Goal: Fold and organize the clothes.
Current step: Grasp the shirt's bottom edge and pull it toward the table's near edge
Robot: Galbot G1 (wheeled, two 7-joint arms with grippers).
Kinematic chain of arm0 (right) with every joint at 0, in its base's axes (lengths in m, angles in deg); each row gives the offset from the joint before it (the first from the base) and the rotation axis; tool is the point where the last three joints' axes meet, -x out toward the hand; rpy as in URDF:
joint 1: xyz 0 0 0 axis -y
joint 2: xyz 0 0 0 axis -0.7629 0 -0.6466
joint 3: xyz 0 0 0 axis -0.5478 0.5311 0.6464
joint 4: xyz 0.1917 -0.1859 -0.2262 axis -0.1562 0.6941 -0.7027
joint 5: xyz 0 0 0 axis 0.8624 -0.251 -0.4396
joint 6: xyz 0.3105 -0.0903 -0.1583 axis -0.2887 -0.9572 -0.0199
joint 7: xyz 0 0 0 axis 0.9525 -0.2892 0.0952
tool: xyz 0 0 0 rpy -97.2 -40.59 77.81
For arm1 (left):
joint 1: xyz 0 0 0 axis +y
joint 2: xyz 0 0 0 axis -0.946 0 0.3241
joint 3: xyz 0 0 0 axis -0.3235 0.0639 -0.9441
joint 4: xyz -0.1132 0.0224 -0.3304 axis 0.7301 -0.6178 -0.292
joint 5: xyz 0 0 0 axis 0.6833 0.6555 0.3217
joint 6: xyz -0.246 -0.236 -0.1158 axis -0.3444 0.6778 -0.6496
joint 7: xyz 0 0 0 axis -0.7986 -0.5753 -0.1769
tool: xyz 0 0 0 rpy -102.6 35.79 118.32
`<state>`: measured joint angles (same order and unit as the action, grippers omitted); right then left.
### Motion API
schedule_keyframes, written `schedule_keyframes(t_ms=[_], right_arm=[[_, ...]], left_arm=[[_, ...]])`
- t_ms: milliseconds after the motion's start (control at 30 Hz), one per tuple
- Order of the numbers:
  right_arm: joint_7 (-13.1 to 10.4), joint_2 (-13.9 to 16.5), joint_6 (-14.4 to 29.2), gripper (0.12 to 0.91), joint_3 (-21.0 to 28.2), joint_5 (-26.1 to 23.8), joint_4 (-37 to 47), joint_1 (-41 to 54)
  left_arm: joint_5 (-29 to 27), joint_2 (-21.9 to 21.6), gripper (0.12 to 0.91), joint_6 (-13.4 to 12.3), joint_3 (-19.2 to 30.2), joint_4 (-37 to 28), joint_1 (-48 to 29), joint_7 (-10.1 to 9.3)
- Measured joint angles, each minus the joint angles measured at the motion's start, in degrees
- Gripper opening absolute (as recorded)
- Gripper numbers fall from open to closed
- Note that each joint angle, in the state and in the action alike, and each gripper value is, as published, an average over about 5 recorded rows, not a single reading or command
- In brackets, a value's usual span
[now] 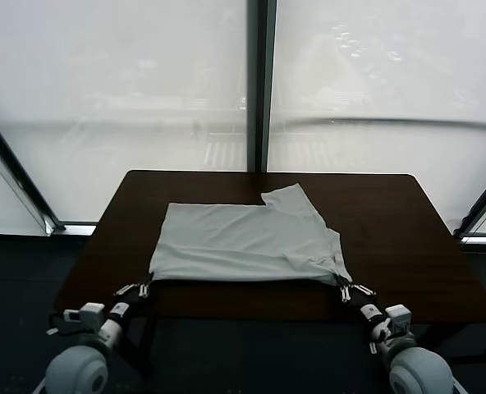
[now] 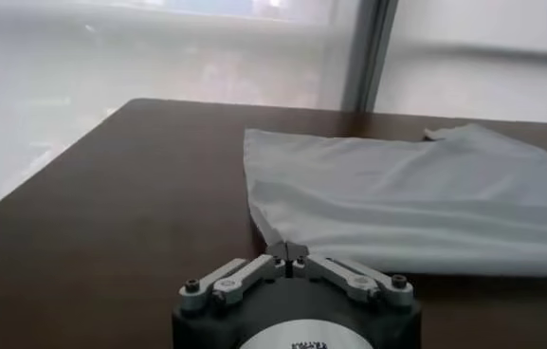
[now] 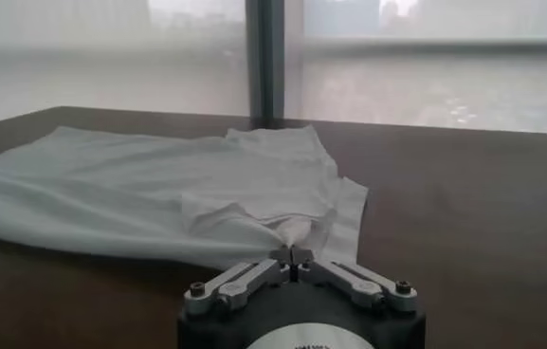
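Lying mid-frame on dark brown wooden table (image 1: 407, 246): white short-sleeved cotton T-shirt (image 1: 243, 242), near corners pinched by clenched left gripper (image 1: 144, 289) & right gripper (image 1: 344, 289), lower frame; risk: thin hem slipping out w/ uneven pull.

White T-shirt (image 1: 243, 242), plain side up, lies partly folded and wrinkled. One sleeve points toward the windows; both near corners are pinched.
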<state>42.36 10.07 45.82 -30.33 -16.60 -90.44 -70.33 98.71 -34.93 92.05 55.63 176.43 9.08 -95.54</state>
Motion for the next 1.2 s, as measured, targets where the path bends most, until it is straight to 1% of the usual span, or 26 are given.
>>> schedule_keyframes(t_ms=[233,300,333,400,433,467,533,567,600,667,700,733,767,800,833,900,933,967,1033,1067,1133,1200], right_arm=[[-0.2,0.4,-0.5,0.139,-1.5,-0.2,-1.9,-3.6],[-0.3,0.5,-0.7,0.148,-1.8,-0.3,-2.3,-4.4],[-0.3,0.6,-0.8,0.169,-1.9,-0.3,-2.6,-4.8],[-0.2,0.9,-0.8,0.249,-2.3,-0.4,-3.1,-5.6],[-0.1,1.0,-0.8,0.303,-2.6,-0.4,-3.4,-6.0],[0.0,1.2,-0.8,0.377,-2.8,-0.4,-3.7,-6.4],[0.1,1.6,-0.7,0.49,-3.3,-0.3,-4.3,-7.2],[0.1,1.8,-0.7,0.565,-3.6,-0.2,-4.6,-7.6],[0.1,2.1,-0.6,0.622,-3.9,-0.1,-5.0,-8.0],[0.1,2.7,-0.3,0.747,-4.6,0.2,-5.9,-9.0],[0.1,2.9,-0.2,0.797,-5.0,0.4,-6.4,-9.5],[0.1,3.2,0.0,0.833,-5.4,0.8,-6.9,-9.9],[0.1,3.5,0.1,0.871,-5.7,1.2,-7.3,-10.3],[0.1,3.8,0.3,0.889,-6.1,1.6,-7.7,-10.5],[0.0,4.1,0.5,0.896,-6.4,2.1,-8.1,-10.6],[0.0,4.6,0.7,0.904,-7.0,3.2,-8.6,-10.2],[-0.1,4.8,0.6,0.905,-7.2,3.9,-8.6,-9.7],[-0.3,4.9,0.4,0.906,-7.4,4.7,-8.5,-8.9],[-1.1,5.1,-0.8,0.907,-7.4,7.0,-8.0,-6.3],[-1.4,5.1,-1.7,0.907,-7.2,8.2,-7.5,-4.3],[-1.7,4.9,-4.0,0.907,-6.4,10.5,-6.0,0.7],[-1.5,4.3,-6.2,0.907,-4.9,12.2,-3.7,6.6]], left_arm=[[-1.0,-0.2,0.148,-0.1,-1.4,2.7,4.2,-0.13],[-1.2,-0.1,0.148,-0.2,-1.8,3.4,5.3,-0.24],[-1.2,-0.1,0.148,-0.1,-2.0,3.7,5.8,-0.3],[-1.3,-0.1,0.148,0.1,-2.4,4.4,6.8,-0.51],[-1.3,-0.1,0.148,0.2,-2.6,4.7,7.3,-0.63],[-1.3,-0.1,0.148,0.3,-2.8,5.1,7.8,-0.75],[-1.4,-0.2,0.156,0.3,-3.3,5.6,8.7,-0.96],[-1.5,-0.2,0.165,0.4,-3.5,5.9,9.2,-1.1],[-1.6,-0.3,0.191,0.4,-3.7,6.2,9.6,-1.29],[-1.8,-0.2,0.281,0.6,-4.3,6.8,10.6,-2.04],[-1.8,-0.2,0.337,0.7,-4.5,7.1,11.2,-2.53],[-1.8,-0.1,0.411,1.0,-4.8,7.5,11.8,-3.07],[-1.8,-0.1,0.468,1.3,-5.0,7.8,12.4,-3.7],[-1.7,0.0,0.525,1.8,-5.2,8.0,12.9,-4.36],[-1.6,0.0,0.6,2.3,-5.4,8.2,13.4,-5.09],[-0.9,0.0,0.713,3.5,-5.8,8.4,14.0,-6.35],[-0.3,-0.1,0.777,4.2,-6.1,8.5,14.1,-6.77],[0.4,-0.2,0.822,4.7,-6.4,8.6,14.0,-7.06],[2.0,-0.4,0.882,5.8,-7.2,9.1,13.5,-7.35],[2.9,-0.7,0.895,6.2,-7.6,9.4,12.9,-7.59],[4.7,-1.3,0.904,7.4,-8.3,10.0,11.2,-8.52],[7.4,-2.4,0.906,9.1,-8.5,10.6,8.7,-9.59]])
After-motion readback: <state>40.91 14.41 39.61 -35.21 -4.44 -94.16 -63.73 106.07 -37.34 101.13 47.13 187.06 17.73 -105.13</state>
